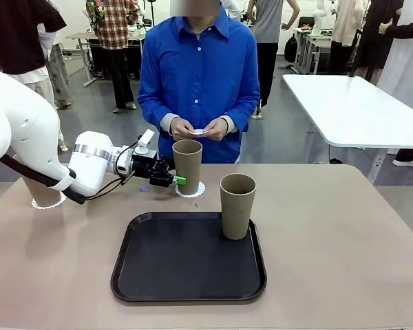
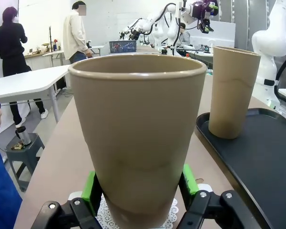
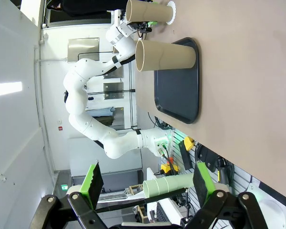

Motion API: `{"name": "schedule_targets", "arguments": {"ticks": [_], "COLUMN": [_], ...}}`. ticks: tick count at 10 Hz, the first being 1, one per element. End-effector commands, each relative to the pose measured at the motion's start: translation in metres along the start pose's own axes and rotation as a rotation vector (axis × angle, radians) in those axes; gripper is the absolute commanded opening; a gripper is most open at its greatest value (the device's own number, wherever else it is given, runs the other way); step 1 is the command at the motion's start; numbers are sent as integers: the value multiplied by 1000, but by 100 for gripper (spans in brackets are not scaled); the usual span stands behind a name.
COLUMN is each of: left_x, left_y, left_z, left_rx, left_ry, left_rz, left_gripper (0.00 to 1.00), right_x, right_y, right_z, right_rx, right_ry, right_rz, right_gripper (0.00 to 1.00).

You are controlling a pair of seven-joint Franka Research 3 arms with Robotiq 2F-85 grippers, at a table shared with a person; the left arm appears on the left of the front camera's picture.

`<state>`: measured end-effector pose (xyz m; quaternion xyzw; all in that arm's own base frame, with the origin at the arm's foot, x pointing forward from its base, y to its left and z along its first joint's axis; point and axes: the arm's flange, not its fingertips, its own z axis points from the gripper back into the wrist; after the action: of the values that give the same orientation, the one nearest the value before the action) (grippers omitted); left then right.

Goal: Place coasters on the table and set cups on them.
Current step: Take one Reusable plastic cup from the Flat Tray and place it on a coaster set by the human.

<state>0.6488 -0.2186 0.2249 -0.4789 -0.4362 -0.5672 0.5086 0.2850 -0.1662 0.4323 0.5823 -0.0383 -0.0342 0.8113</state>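
My left gripper [image 1: 179, 180] is shut on a tan cup [image 1: 187, 167] low on its wall; the cup stands upright on a lacy white coaster [image 1: 195, 190] on the beige table [image 1: 330, 234]. In the left wrist view the green pads [image 2: 89, 188] press both sides of this cup [image 2: 138, 133], with the coaster [image 2: 102, 215] under it. A second cup [image 1: 237, 206] stands in the black tray's right corner. A third cup [image 1: 43, 193] on a coaster [image 1: 45, 204] is partly hidden behind my left arm. The person's hands hold a further coaster [image 1: 199, 130]. My right gripper [image 3: 148, 181] hangs open and empty, away from the table.
The black tray [image 1: 186, 265] lies at the table's front middle. The person in a blue shirt [image 1: 198, 75] stands at the far edge, right behind the held cup. A white table [image 1: 351, 103] stands at the back right. The right wrist view shows the tray [image 3: 178, 90] and two cups sideways.
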Motion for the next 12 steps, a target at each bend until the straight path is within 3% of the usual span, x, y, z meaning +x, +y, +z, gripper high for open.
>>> {"name": "schedule_targets", "arguments": {"ticks": [1, 3, 12], "left_x": [-1, -3, -1], "left_y": [9, 10, 10], "left_z": [-3, -4, 5], "left_rx": [-7, -14, -20], "left_ry": [-3, 4, 32], "left_rz": [-36, -26, -28], "left_gripper": [82, 100, 100], "right_x": [-1, -1, -1], "right_y": [0, 0, 0], "right_z": [0, 0, 0], "right_rx": [11, 11, 11], "right_ry": [0, 0, 0], "right_rz": [5, 5, 5], "right_gripper": [100, 100, 100]}}
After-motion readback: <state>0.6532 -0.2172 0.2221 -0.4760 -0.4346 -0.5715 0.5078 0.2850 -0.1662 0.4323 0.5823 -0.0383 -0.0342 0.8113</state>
